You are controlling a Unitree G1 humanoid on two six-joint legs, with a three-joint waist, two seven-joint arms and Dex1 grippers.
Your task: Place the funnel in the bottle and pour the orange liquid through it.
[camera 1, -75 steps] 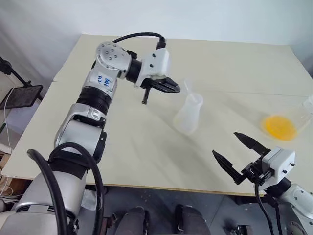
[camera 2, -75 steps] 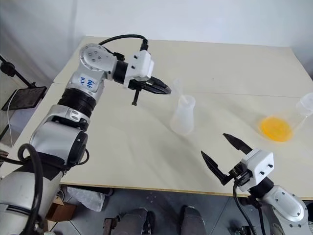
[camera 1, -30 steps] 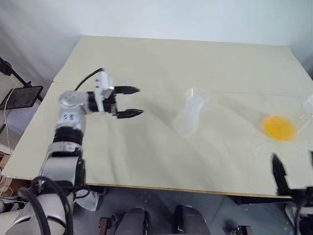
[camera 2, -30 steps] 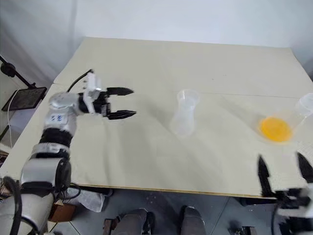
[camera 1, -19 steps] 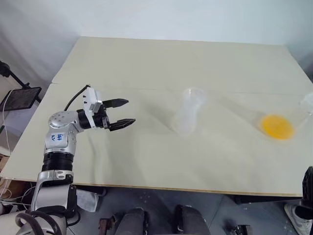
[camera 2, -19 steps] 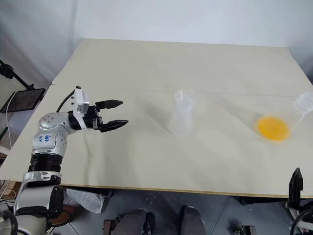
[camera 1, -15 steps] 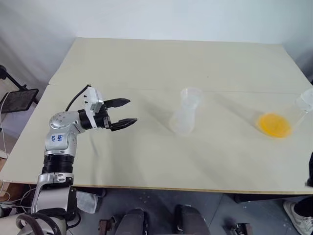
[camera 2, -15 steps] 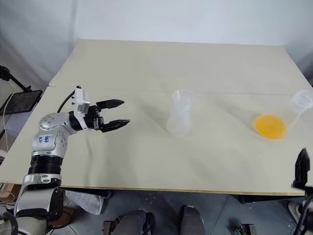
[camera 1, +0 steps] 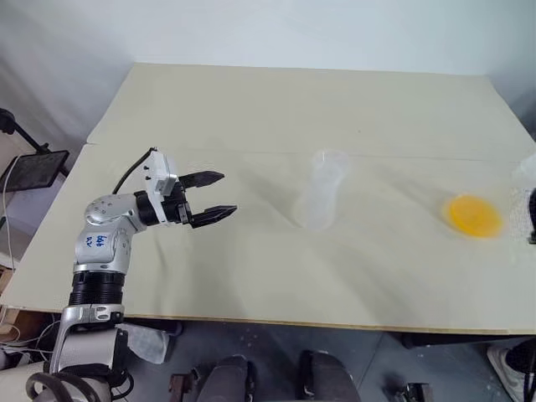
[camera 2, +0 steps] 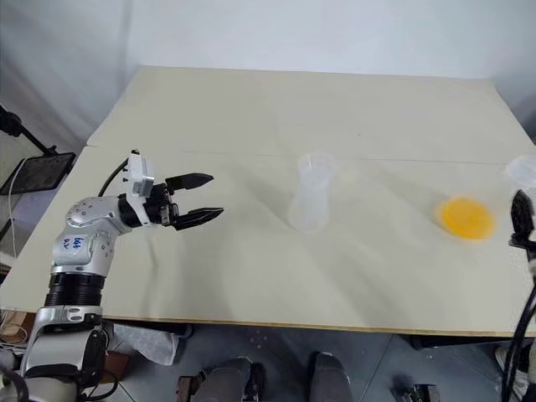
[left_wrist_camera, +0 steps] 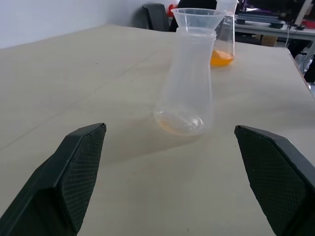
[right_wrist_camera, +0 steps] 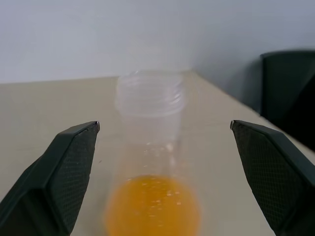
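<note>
Right wrist view: hand (right_wrist_camera: 162, 182) wide (empty)

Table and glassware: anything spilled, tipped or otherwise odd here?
Nothing stands out. The funnel sits upright in the bottle, the orange liquid stays inside its clear flask, and the table looks dry.

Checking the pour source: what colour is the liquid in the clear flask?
Bright yellow-orange liquid, pooled in the clear flask; clearest in the right wrist view.
</note>
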